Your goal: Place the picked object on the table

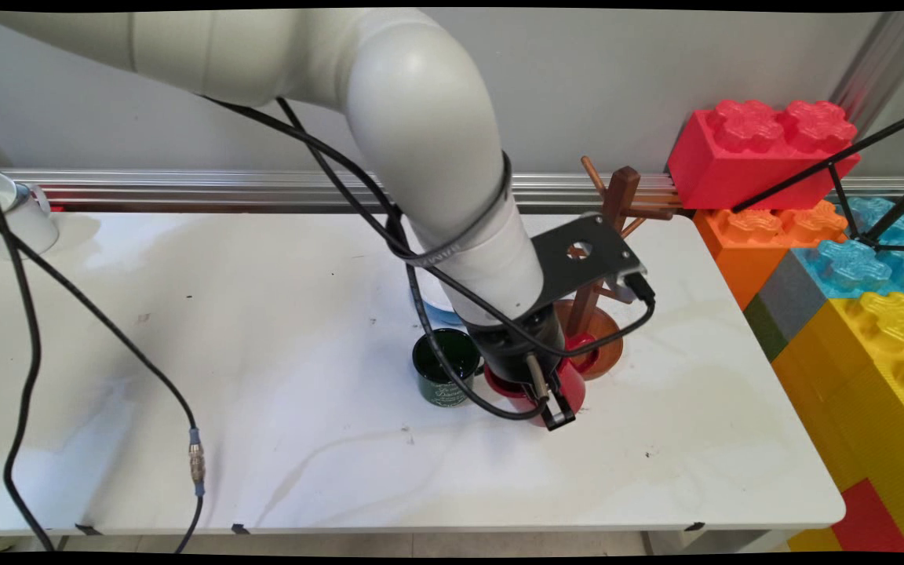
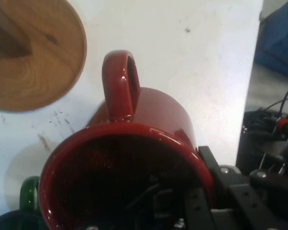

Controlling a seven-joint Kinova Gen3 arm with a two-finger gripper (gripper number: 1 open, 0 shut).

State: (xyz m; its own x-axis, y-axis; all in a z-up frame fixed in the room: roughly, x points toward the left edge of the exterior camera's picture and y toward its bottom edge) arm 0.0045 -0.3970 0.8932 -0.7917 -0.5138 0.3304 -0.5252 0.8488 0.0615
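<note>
A glossy red mug [image 1: 570, 384] [image 2: 149, 120] hangs just over the white table [image 1: 264, 353], close under my hand. My gripper [image 1: 548, 399] [image 2: 182, 206] straddles its wall at the rim: one finger [image 2: 209, 191] lies outside the wall, the other sits in the dark inside. It is shut on the red mug. In the hand view the mug's handle [image 2: 120, 84] points up, toward a round wooden base [image 2: 33, 52]. A dark green mug [image 1: 444, 367] [image 2: 24, 201] stands just left of the red one.
A wooden mug tree [image 1: 617, 212] rises from its round base [image 1: 605, 345] right behind the red mug. A blue thing [image 1: 436, 312] shows behind the arm. A white mug [image 1: 20, 212] stands far left. Big toy bricks [image 1: 758, 149] wall the table's right side. Black cables [image 1: 196, 463] hang at left.
</note>
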